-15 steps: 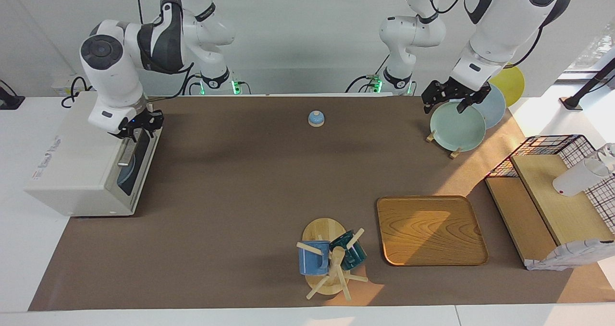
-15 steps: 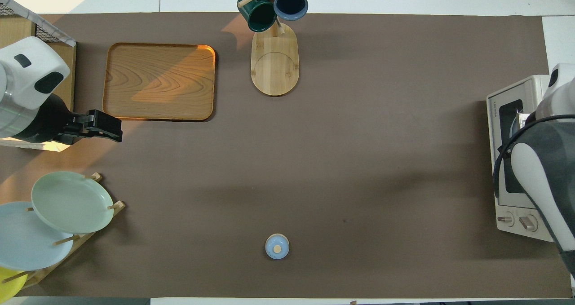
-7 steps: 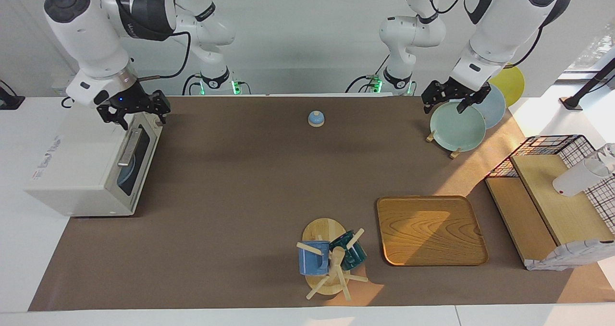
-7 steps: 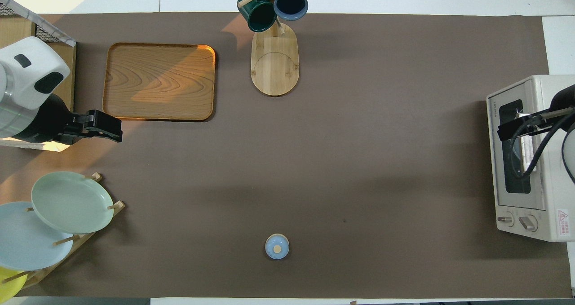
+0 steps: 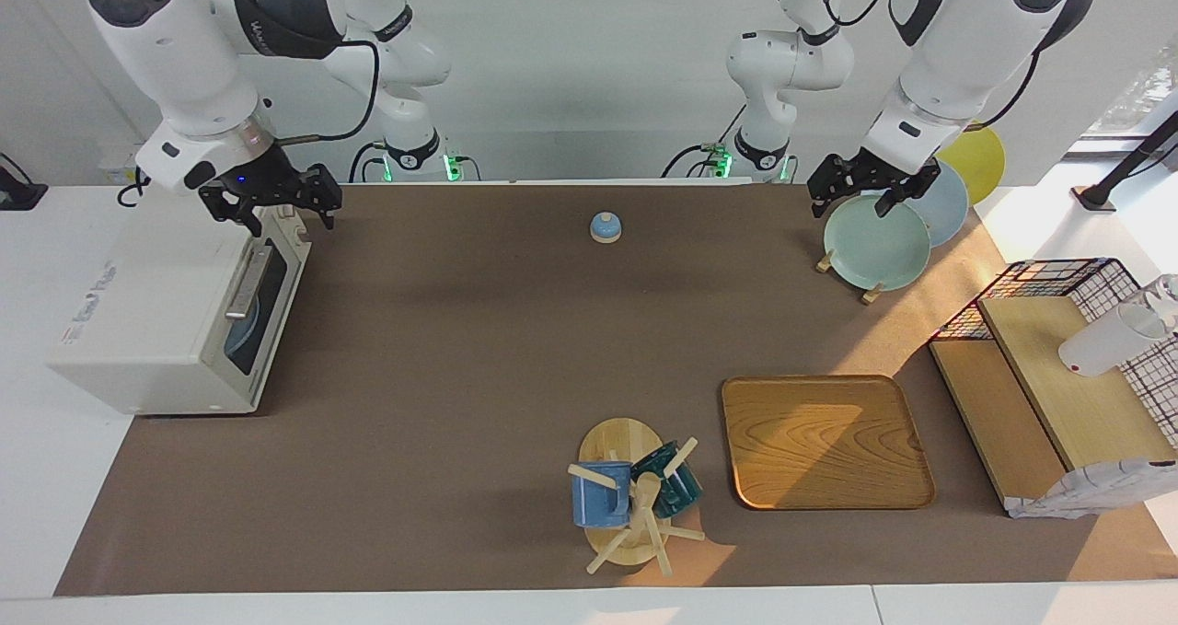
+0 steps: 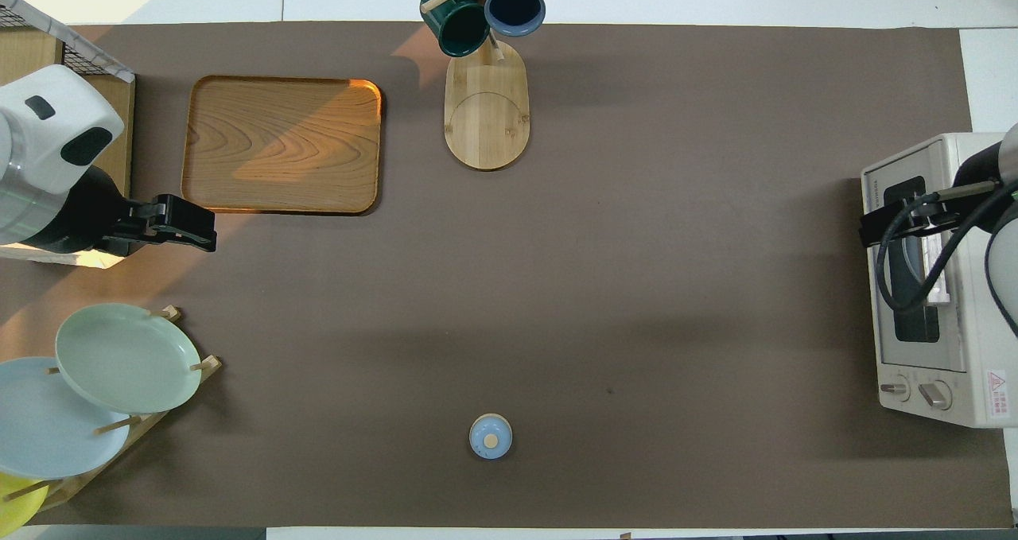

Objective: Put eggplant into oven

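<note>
The white oven (image 5: 138,321) (image 6: 954,285) stands at the right arm's end of the table. Its dark glass door is closed, and the metal bar handle (image 5: 245,284) lies along the door's top. The eggplant is hidden in both views. A bluish round shape shows dimly through the glass. My right gripper (image 5: 281,215) (image 6: 884,228) hangs open and empty just above the oven's top front edge. My left gripper (image 5: 851,200) (image 6: 187,234) waits open near the pale green plate (image 5: 874,243), holding nothing.
A plate rack (image 6: 103,397) with green, blue and yellow plates stands at the left arm's end. A small blue bell (image 5: 605,227) sits near the robots. A wooden tray (image 5: 824,441), a mug tree (image 5: 635,501) and a wire basket shelf (image 5: 1058,367) lie farther out.
My right gripper let go at the oven door's handle, opened wide and rose above the oven's top front edge. The door stays closed. The left arm has not moved.
</note>
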{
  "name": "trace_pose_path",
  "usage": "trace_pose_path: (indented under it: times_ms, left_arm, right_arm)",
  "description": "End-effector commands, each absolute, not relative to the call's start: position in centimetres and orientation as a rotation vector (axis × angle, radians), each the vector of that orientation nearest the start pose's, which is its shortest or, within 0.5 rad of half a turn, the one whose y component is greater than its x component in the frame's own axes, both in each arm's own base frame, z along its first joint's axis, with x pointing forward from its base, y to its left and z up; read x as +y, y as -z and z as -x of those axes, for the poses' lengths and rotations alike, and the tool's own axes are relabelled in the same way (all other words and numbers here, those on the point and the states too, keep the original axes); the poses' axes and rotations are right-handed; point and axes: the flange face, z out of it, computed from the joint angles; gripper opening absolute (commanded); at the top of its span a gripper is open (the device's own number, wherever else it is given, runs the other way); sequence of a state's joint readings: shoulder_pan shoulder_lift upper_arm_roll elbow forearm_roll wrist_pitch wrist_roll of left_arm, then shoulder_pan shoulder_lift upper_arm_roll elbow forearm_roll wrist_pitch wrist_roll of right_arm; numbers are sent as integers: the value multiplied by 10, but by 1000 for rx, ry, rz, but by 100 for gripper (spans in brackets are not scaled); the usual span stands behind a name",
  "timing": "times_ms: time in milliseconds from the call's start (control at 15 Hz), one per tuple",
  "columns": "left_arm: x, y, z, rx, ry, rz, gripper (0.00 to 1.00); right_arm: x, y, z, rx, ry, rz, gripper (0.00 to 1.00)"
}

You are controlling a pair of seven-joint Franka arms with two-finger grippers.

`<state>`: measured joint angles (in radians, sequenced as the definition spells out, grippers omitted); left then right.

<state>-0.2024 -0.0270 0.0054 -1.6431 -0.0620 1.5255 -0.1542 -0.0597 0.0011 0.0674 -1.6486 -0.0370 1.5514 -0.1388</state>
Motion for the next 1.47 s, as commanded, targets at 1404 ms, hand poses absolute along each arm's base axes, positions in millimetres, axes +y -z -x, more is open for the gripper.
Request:
trace_pose_path:
  times_ms: [1404]
  left_arm:
    - [-108, -602, -528, 75, -153, 3166, 100]
  right_arm:
    - [-34, -606, -556, -105, -151, 3144, 100]
